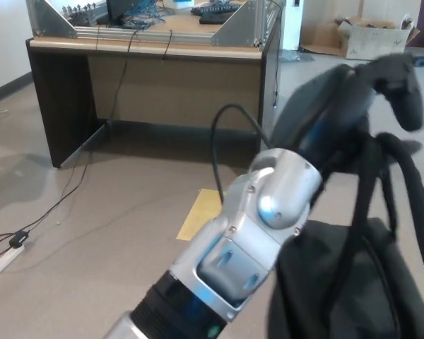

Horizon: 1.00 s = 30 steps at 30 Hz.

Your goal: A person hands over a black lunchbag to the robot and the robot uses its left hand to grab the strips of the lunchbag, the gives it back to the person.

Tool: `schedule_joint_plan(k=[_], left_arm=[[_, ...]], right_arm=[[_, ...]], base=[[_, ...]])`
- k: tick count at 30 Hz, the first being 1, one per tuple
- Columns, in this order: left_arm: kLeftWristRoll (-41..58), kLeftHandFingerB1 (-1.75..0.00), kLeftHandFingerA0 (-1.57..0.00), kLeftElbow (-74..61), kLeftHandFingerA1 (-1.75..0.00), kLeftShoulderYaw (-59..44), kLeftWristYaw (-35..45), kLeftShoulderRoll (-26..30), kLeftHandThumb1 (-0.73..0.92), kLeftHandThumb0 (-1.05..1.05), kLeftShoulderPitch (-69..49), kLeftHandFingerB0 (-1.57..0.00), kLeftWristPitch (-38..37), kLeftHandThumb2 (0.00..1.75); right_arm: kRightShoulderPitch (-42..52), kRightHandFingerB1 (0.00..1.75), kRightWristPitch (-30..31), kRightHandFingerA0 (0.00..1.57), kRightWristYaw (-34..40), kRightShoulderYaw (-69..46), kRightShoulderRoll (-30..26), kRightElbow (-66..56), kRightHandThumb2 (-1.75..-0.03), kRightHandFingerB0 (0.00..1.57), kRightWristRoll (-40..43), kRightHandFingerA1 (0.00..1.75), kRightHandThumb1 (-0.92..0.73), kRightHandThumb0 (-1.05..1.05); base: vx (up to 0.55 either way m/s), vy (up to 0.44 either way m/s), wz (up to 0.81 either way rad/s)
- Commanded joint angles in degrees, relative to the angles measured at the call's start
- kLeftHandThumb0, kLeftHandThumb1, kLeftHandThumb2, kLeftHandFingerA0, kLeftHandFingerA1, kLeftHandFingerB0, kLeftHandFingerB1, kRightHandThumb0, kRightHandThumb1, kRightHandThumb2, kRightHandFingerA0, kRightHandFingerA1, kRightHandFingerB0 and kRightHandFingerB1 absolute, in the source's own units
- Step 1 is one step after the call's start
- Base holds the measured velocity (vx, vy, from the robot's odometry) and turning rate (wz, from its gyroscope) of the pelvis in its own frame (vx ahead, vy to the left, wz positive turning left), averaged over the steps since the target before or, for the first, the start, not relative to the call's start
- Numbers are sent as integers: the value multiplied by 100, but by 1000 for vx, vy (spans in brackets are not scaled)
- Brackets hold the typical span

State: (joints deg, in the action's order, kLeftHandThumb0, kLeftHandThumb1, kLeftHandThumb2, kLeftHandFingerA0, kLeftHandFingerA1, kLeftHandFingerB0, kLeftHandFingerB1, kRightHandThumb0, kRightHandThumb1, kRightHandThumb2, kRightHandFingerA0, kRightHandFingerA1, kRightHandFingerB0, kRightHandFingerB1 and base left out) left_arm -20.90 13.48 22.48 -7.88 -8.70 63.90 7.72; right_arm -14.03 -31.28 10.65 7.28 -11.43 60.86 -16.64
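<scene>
Black lunchbag (353, 282) hangs at lower right of the head view, its body slack and partly cut off by the frame edge. Its straps (371, 198) run up from the bag in dark loops, taut, to the left robot hand (371, 88). That robot hand is raised at upper right, black fingers (403, 92) curled closed over the strap tops, bearing the bag clear of the floor. Slight motion blur on the fingers. Silver forearm and wrist joint (268, 212) rise diagonally from bottom centre, a thin black cable (222, 134) arcing off the wrist. Right robot hand does not show.

Behind: a dark wooden bench (148, 70) with aluminium framing and cables on top. Yellow sheet (198, 212) flat on the grey floor, half behind the arm. White power strip (3, 258) at far left. Open cardboard box (371, 35) at back right.
</scene>
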Motion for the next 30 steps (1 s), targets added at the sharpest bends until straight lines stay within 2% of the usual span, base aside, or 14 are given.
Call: schedule_joint_plan(k=[1, 13, 14, 17, 22, 24, 28, 30], left_arm=[[-306, -175, -78, 102, -175, -966, -1924, 318, 65, -16, -168, -59, -1760, 55], [-516, -175, -79, -431, -175, -1754, -2082, 1219, 67, -18, -535, -59, -2316, 56], [-508, -175, -80, -478, -175, -1818, -2079, 1309, 67, -19, -600, -60, -2411, 56], [-682, -175, -84, -688, -175, -2019, -2165, 1713, 67, -21, -909, -63, -2552, 57], [-484, -175, -82, -1055, -175, -2373, -1905, 2219, 67, -21, -1764, -59, -2958, 57], [-548, -175, -79, -1014, -175, -2574, -2058, 2527, 67, -20, -2322, -58, -3425, 55], [-400, -175, -78, -1256, -175, -2824, -1976, 2664, 68, -18, -3132, -59, -3626, 55], [-302, -175, -80, -1250, -175, -3076, -2008, 2817, 67, -16, -3753, -61, -4009, 55]], right_arm=[[29, 53, -81, 37, -153, 52, -114, 61, -92, 36, -18, 56, -57, -58], [-11, 54, -24, 37, -246, 4, -91, 16, -92, 37, 85, 56, -55, -54], [-16, 42, -51, 44, -197, 29, -112, 23, -61, 47, 37, 45, -69, -50], [-78, 43, -54, 44, -215, 29, -139, 35, -61, 48, 33, 45, -70, -51], [-61, 44, -159, 45, -257, -64, -87, 100, -60, 50, 166, 45, -68, -46], [-92, 45, -160, 43, -274, -83, -94, 131, -60, 53, 177, 44, -68, -47], [-108, 44, -62, 44, -255, -85, -107, 126, -61, 52, 150, 43, -69, -48], [-89, 44, -90, 44, -215, -70, -90, 120, -61, 52, 121, 43, -69, -48]], base=[[0, 0, 0], [0, 0, 0], [0, 0, 0], [0, 0, 0], [0, 0, 0], [0, 0, 0], [0, 0, 0], [0, 0, 0]])
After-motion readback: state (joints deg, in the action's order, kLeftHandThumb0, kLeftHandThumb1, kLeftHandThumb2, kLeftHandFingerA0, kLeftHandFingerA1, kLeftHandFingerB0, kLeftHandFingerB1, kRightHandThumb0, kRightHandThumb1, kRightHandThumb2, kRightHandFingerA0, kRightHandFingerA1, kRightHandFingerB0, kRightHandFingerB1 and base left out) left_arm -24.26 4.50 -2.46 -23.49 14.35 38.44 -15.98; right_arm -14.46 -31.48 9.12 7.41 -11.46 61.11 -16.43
